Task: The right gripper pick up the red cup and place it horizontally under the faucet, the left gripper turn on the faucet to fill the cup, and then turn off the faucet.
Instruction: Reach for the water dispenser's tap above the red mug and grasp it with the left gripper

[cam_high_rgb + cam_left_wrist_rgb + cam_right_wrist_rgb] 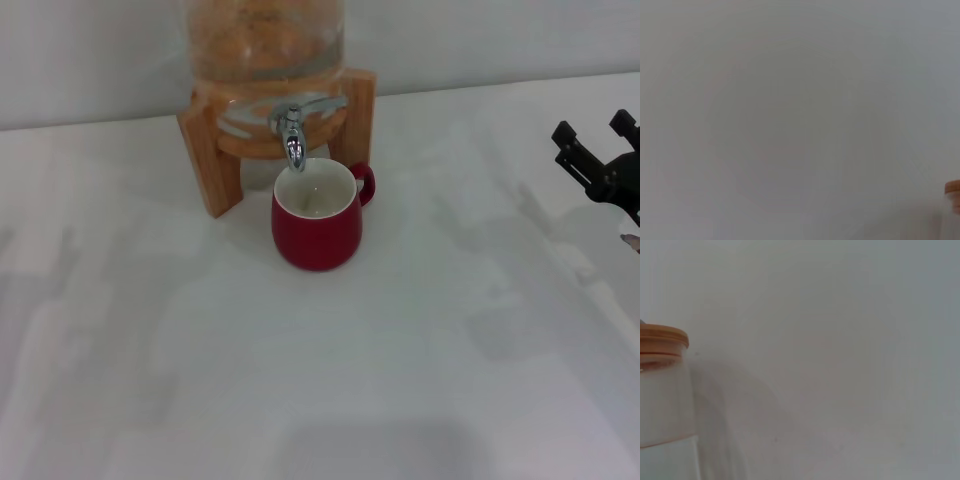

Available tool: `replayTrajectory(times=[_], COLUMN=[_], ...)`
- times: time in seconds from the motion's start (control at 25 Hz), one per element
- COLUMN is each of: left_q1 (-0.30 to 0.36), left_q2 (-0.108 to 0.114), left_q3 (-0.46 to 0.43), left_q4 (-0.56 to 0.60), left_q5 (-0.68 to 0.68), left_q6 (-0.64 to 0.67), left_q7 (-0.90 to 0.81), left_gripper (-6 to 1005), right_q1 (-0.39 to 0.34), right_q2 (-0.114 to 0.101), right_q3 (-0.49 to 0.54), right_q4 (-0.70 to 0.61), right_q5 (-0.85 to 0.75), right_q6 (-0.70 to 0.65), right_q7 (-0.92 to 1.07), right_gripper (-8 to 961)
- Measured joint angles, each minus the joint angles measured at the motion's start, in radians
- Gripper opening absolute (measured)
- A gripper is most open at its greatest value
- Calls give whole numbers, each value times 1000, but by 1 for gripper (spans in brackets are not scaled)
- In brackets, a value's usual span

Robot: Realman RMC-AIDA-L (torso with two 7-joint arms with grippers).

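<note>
Left gripper is not showing in any view, so its state cannot be told. Judging the step in hand as opening the faucet [292, 135]: it should be reaching the lever from the left, clear of the cup [316, 222], which is standing upright on the table [150, 350] directly under the spout. Right gripper [597, 152] is sitting well apart at the far right, fingers spread, gripping nothing.

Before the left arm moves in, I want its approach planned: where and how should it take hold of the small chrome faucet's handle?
Grip the flat lever on top of the shiny chrome faucet, coming from the front and above. The wooden stand flanks it on both sides, and the squat red cup sits right beneath the spout, so a low or sideways approach looks blocked.
</note>
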Motion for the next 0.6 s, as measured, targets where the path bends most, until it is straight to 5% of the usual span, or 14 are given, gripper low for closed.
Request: replayTrajectory(times=[0.32, 0.6], left_q1=[31, 27], left_q2=[23, 60], left_q3=[-44, -171], left_q4=[12, 16], left_q5=[-7, -7], left_q6=[0, 1], left_q7=[-6, -2], left_gripper=[864, 862], right_q1=[8, 19], right_q2=[5, 11], right_q3=[-8, -11], right_q4=[-5, -9], right_q5=[0, 0], right_q6=[22, 47], right_q7=[3, 8], right_gripper=[843, 843])
